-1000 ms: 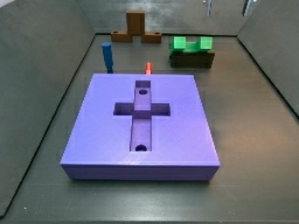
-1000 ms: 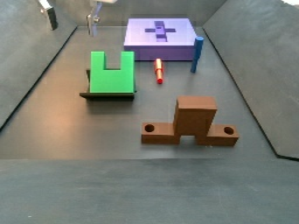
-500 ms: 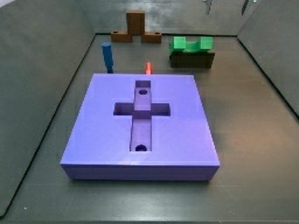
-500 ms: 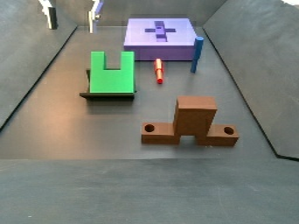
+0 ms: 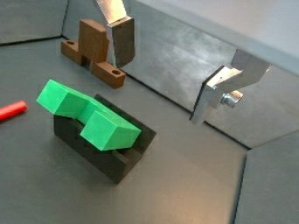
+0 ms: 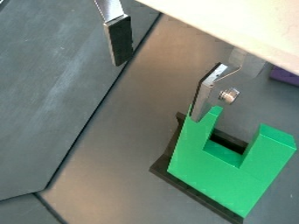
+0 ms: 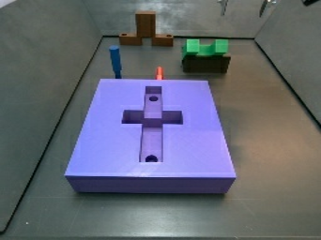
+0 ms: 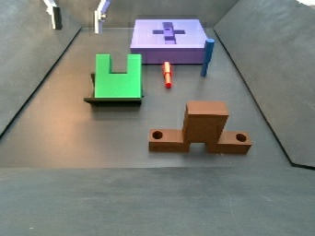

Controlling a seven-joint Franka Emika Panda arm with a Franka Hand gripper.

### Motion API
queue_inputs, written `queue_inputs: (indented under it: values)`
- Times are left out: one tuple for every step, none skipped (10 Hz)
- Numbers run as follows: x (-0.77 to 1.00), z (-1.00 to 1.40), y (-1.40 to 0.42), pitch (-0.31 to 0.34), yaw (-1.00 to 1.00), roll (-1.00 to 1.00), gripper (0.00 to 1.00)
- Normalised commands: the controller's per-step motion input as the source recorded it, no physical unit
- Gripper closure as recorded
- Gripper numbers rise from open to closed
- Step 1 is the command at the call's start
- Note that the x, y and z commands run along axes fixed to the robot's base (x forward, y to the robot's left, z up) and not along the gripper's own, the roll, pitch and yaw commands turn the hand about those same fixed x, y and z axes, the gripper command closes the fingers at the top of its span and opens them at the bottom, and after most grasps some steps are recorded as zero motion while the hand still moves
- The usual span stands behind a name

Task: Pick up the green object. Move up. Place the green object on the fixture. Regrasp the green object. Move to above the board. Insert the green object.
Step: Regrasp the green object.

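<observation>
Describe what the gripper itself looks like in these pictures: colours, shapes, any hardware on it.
The gripper has two flat silver metal finger plates. One finger carries a dark rectangular pad on its inner face. The other is a bent silver plate with a round bolt head on it. In a side view only the pale fingertips show at the frame's upper edge. No cables or markings are visible.

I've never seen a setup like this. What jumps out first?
The big purple board with its cross-shaped slot fills the floor's middle. The bright green object sits on the dark fixture nearby. The gripper hangs high above, jaws open and empty.
</observation>
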Motion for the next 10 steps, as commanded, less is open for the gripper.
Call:
queue_inputs:
  values:
    - [0.0, -0.12, -0.23, 0.017, 0.0, 1.0, 0.0]
    - [0.0, -0.15, -0.15, 0.066, 0.04, 1.0, 0.0]
    - [0.0, -0.13, -0.12, 0.094, 0.05, 0.97, 0.0]
    - [0.0, -0.13, -0.11, 0.123, 0.02, 0.85, 0.0]
    - [0.0, -0.14, -0.13, 0.131, 0.0, 0.88, 0.0]
    - [0.0, -0.1, -0.14, 0.131, 0.0, 0.77, 0.0]
    - [0.0, -0.03, -0.11, 0.08, 0.0, 0.53, 0.0]
    - [0.0, -0.06, -0.11, 0.043, 0.0, 0.39, 0.0]
    - [-0.01, -0.07, -0.06, 0.0, 0.0, 0.18, 0.0]
    - [-0.15, -0.13, 0.0, 0.0, 0.05, 0.04, 0.0]
